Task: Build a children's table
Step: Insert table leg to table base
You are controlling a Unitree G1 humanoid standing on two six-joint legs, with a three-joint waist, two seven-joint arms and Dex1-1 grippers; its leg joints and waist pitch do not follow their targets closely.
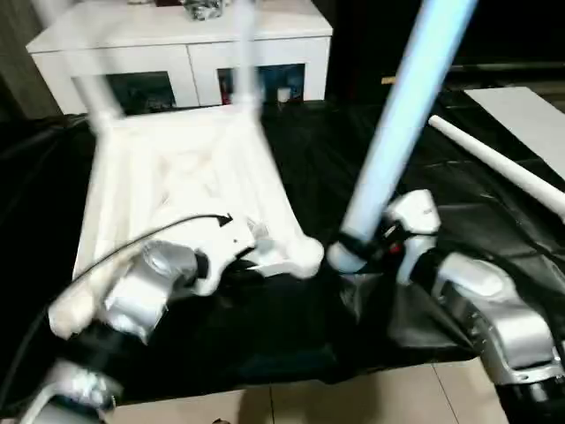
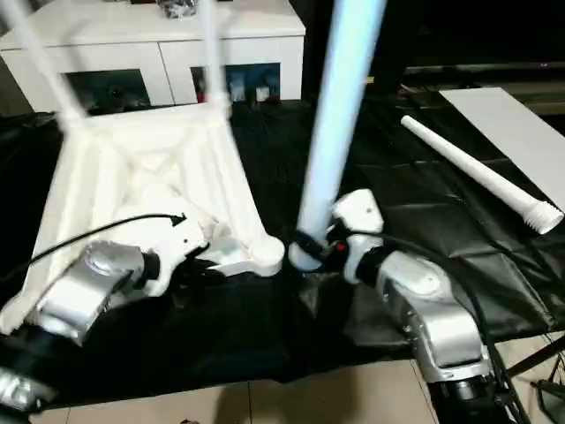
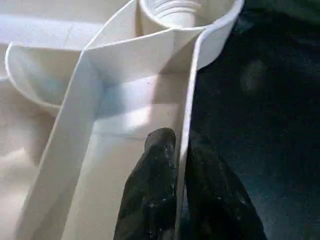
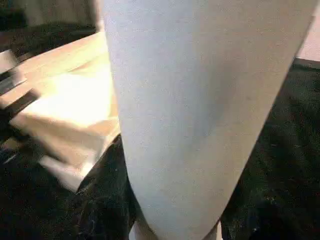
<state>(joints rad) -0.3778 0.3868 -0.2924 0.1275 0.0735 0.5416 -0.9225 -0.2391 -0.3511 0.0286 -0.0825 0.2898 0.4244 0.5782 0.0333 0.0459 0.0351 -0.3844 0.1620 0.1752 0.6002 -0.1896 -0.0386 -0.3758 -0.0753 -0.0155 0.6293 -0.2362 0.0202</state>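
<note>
Left gripper [image 3: 177,200]: pinches the thin side wall of the tabletop [image 2: 141,177] near its front corner socket [image 3: 185,10]; forearm low, wrist bent.
Right gripper [image 2: 309,252]: clamped on the leg [image 2: 340,115] at its lower end, nearly upright beside that socket.
Handling: hollow plastic, probably light, stiff, smooth; hold ribs or leg base.
Further: spare leg [image 2: 477,172] on the black cover's right side.

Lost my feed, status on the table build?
Left hand pinching tabletop rim beside the empty corner socket. Right hand holding a leg upright. Spare leg on cloth.
</note>
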